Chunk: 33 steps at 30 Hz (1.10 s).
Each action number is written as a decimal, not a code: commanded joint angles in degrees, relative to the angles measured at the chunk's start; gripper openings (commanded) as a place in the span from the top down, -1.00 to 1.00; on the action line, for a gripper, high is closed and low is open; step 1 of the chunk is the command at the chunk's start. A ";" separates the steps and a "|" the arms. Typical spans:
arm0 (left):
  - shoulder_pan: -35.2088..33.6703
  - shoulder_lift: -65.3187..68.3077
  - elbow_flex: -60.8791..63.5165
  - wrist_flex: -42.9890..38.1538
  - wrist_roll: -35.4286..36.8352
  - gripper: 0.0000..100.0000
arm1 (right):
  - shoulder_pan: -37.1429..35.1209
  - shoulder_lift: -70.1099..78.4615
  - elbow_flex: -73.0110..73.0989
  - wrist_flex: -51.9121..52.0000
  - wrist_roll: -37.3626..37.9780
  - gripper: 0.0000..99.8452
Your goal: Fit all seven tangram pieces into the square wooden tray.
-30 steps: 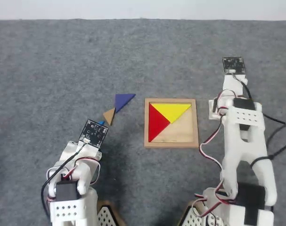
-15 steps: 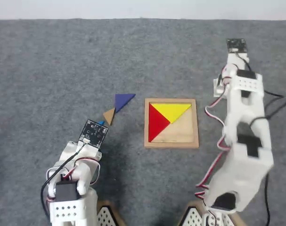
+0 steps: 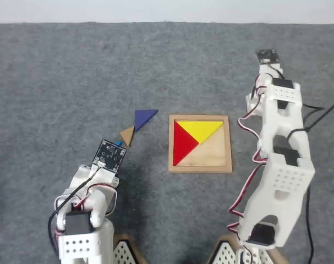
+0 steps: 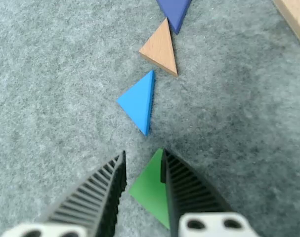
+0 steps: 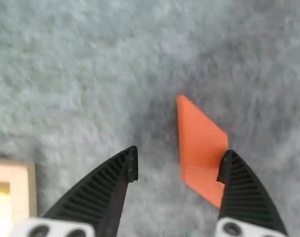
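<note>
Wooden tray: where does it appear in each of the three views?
High view: the wooden tray lies mid-table, right of the dark blue triangle.
Left wrist view: a strip of its frame, at the picture's edge beyond the dark blue triangle.
Right wrist view: a corner of its frame, near the right gripper.
Shared landmark: the grey carpet under everything.

Bright, even light; soft shadows
</note>
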 commanded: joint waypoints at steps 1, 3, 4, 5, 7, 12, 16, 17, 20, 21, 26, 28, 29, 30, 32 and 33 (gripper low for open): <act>-0.09 -1.14 -0.40 -0.09 -0.35 0.78 | 1.89 0.04 -1.41 4.26 0.35 0.57; -0.09 -1.14 -0.40 -0.09 -0.35 0.78 | 2.86 0.04 -1.41 4.53 0.26 0.60; -0.09 -1.14 -0.40 -0.09 -0.35 0.78 | 3.12 0.13 -1.23 4.62 0.26 0.61; -0.09 -1.14 -0.40 -0.09 -0.35 0.78 | 3.21 0.13 -1.23 5.49 0.35 0.61; -0.09 -1.14 -0.40 -0.09 -0.35 0.78 | 3.21 0.22 -1.05 7.69 0.44 0.61; -0.09 -1.14 -0.40 -0.09 -0.35 0.78 | 3.21 -0.57 0.44 9.80 0.26 0.79; -0.09 -1.14 -0.40 -0.09 -0.35 0.78 | 3.12 -0.57 0.44 12.79 0.35 0.85; -0.09 -1.14 -0.40 -0.09 -0.35 0.78 | 3.30 -0.57 0.44 13.05 0.35 0.85; -0.09 -1.14 -0.40 -0.09 -0.35 0.78 | 3.91 -1.10 2.37 13.05 0.35 0.86; -0.09 -1.14 -0.40 -0.09 -0.35 0.78 | 4.09 -2.24 3.96 12.62 0.35 0.86; 0.00 -1.14 -0.40 -0.09 -0.35 0.78 | 5.49 -18.15 20.48 7.43 0.53 0.86; 0.00 -1.14 -0.40 -0.09 -0.35 0.78 | 5.32 -27.03 29.80 4.88 0.79 0.85; 0.00 -1.14 -0.40 -0.09 -0.35 0.78 | 4.97 -31.08 34.11 3.30 1.49 0.85; 0.00 -1.14 -0.40 -0.09 -0.35 0.78 | 4.88 -34.77 37.80 1.89 2.11 0.85; 0.00 -1.14 -0.40 -0.09 -0.35 0.78 | 5.41 -40.31 43.60 0.66 2.73 0.85; 0.00 -1.14 -0.40 -0.09 -0.35 0.78 | 6.02 -42.07 45.19 0.66 2.81 0.85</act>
